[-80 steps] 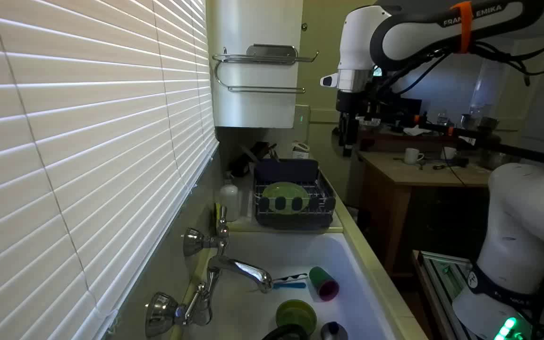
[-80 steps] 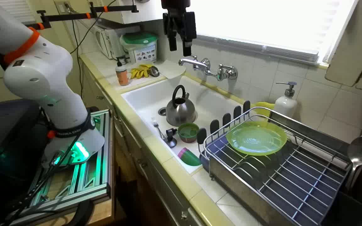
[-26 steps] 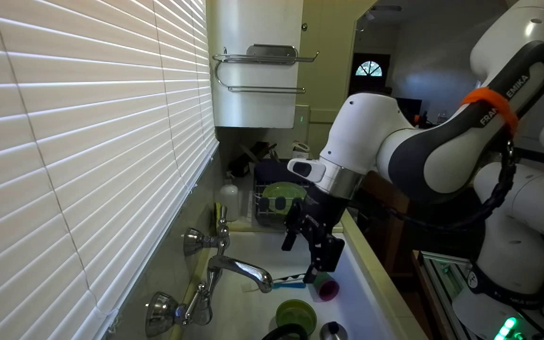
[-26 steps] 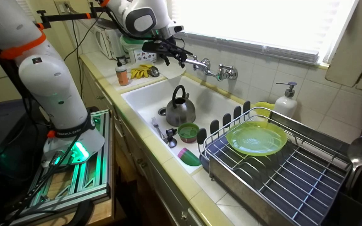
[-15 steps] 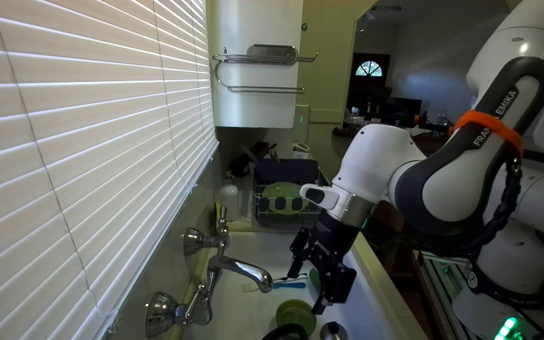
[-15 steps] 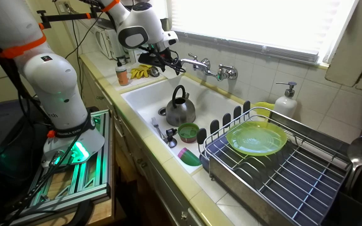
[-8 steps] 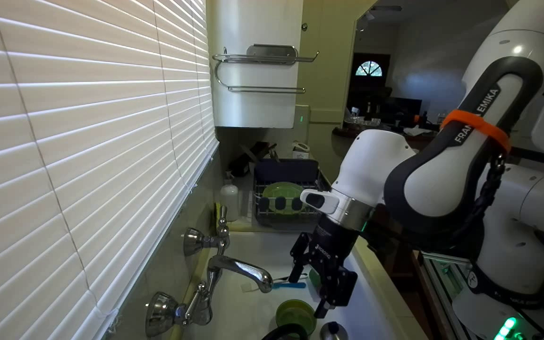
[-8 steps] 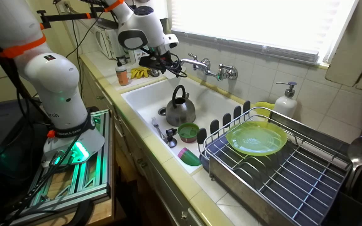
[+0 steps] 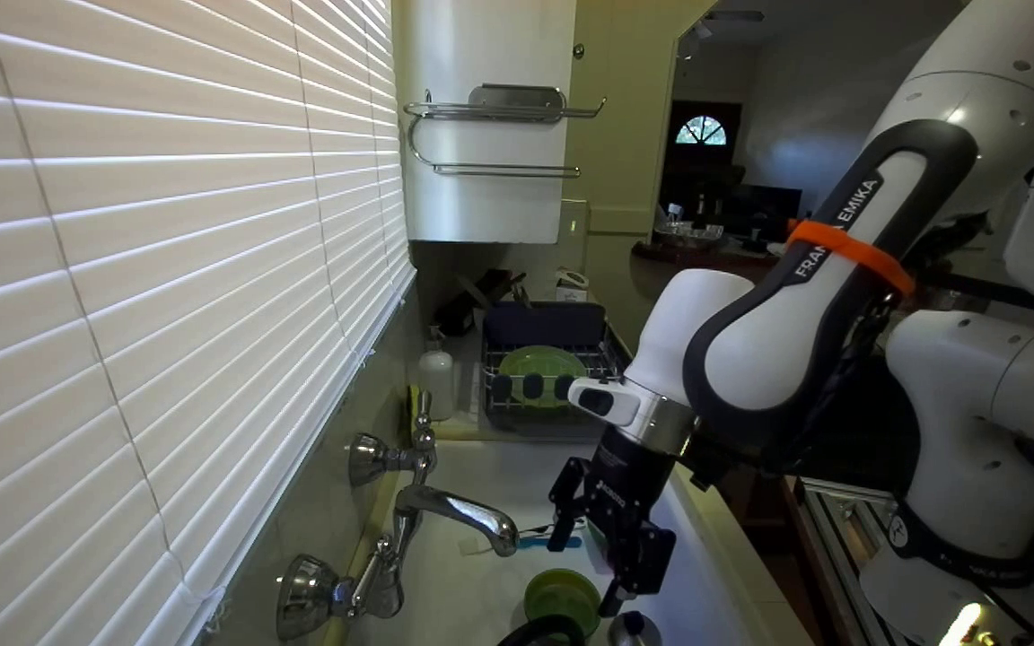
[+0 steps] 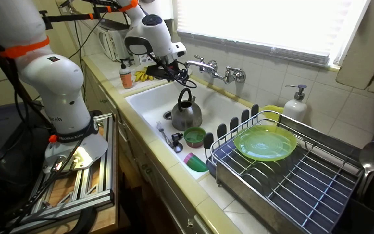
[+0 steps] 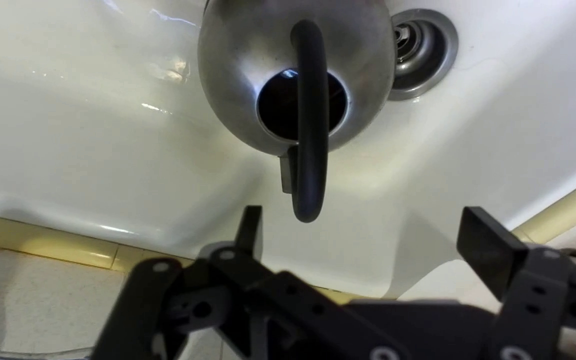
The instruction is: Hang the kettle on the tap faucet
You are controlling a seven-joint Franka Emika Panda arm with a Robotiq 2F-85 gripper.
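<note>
The gripper hung above the sink, jaws wide apart, holding nothing. Below, apart from the fingers, the kettle stood upright beside the drain; bare sink ran from it toward the yellow edge. The tap faucet jutted out near the gripper. A green bowl stood just beside the kettle.

This looks like a home kitchen. Below the pincer lies a white sink with a drain, holding a stainless-steel kettle and a bowl, green inside. A chrome wall-mounted faucet juts out near the pincer; higher up hang white venetian blinds. Well apart from the pincer, a wire dish rack bearing a green plate stands on the tiled worktop. Far beyond it, in an exterior view, an adjoining room has a dark door with an arched window.
</note>
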